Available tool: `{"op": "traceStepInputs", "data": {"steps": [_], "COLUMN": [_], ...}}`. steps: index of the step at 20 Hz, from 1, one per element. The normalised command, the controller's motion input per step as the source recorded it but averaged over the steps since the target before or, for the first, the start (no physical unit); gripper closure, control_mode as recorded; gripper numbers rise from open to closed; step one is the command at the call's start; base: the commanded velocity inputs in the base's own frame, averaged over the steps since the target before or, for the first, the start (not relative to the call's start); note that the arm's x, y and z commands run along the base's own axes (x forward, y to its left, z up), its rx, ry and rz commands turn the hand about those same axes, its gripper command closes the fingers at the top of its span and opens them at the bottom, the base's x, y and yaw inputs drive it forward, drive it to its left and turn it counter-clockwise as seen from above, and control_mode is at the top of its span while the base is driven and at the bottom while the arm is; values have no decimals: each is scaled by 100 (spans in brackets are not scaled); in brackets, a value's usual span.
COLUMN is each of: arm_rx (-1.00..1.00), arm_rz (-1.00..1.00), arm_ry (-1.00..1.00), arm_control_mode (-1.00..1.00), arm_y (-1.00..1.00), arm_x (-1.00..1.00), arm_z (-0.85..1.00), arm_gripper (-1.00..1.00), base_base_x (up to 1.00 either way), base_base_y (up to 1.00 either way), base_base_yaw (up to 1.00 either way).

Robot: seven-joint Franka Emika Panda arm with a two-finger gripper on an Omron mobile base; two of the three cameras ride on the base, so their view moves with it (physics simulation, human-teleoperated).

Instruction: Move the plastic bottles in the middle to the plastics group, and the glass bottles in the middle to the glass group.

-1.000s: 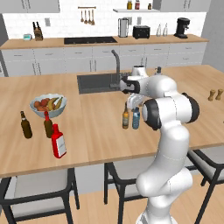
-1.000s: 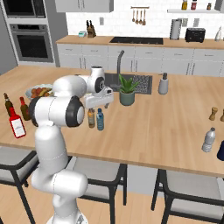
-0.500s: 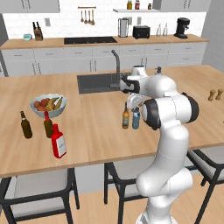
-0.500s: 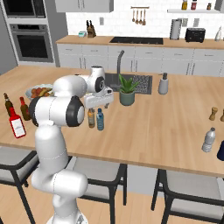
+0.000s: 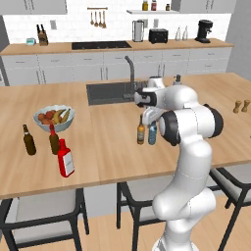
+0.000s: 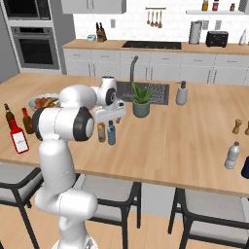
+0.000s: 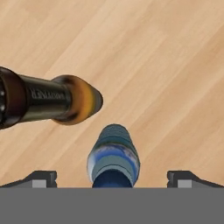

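On the counter's left we see the dark glass group [image 5: 29, 139] beside the red bottle [image 5: 65, 158], upright near the front edge. In the middle stand the amber bottle [image 5: 141, 132] and, just beside it, the pale-blue plastic bottle [image 5: 152, 133], both upright. Our gripper [image 7: 112, 177] hangs above the blue one, fingers spread wide, gripping nothing. Bare wooden counter [image 5: 108, 147] lies open between middle and left.

The amber bottle [image 7: 48, 100] runs off the hand view at nine o'clock (top cut off); its label seems illegible.
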Motion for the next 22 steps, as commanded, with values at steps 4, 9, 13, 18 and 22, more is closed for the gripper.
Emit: {"op": "traceStepInputs", "data": {"steps": [4,9,13,18,22], "arm_rx": [0,0,0,0,0], "arm_rz": [0,0,0,0,-1], "arm_ry": [0,0,0,0,0], "arm_control_mode": [-100,-100,-100,-100,-100], "arm_y": [0,0,0,-24,-59], "arm_x": [-1,-2,0,-2,-20], "arm_z": [-17,-3,0,26,53], "arm_gripper": [100,100,100,100,100], "base_base_x": [0,0,0,0,0], "base_base_y": [0,0,0,0,0], "base_base_yaw": [0,0,0,0,0]}}
